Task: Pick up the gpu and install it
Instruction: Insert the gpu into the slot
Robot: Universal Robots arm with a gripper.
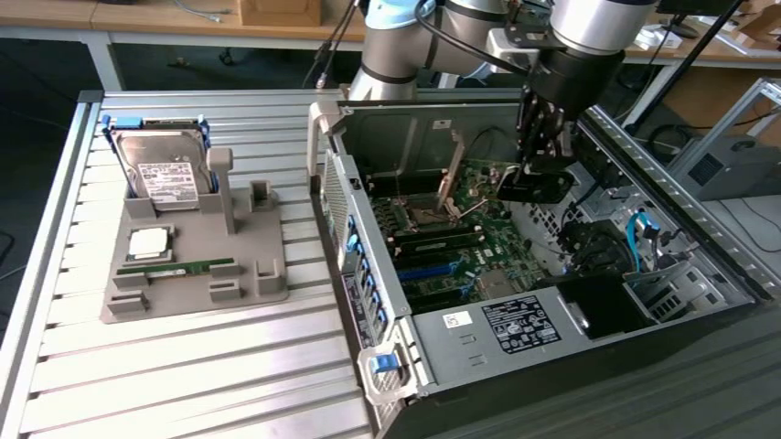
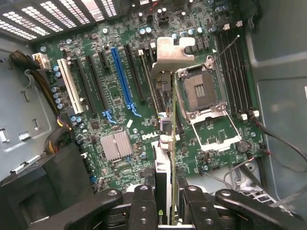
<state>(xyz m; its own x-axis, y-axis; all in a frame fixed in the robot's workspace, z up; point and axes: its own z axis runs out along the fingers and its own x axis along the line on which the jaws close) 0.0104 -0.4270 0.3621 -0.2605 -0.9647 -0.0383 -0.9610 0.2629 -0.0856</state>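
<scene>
The gpu is off the table and inside the open computer case. It is seen edge-on, with its silver bracket at the far end, and it hangs above the motherboard rather than sitting in any slot. The hand is clamped on it, one finger pressed against each face of the card near its rear end. In the exterior view the hand sits at about 1 o'clock, reaching down into the case.

The main risk I see is misalignment. The card's edge appears to run between the black expansion slots and the open CPU socket, not over the long blue slot. Pressing down off a slot would probably load the board or bend the edge connector. The bare socket lies just beside the card's line, so a sideways drift could rake its contacts.

Because the grip is at one end, the bracket end may sag or twist, and that could catch the bracket on the case's rear wall. A thin loose cable trails near the socket and might snag.

In the exterior view the grey parts tray, with the hard drive standing in it, sits at 9 o'clock on the table. It is well apart from the hand and looks unlikely to be disturbed.
</scene>
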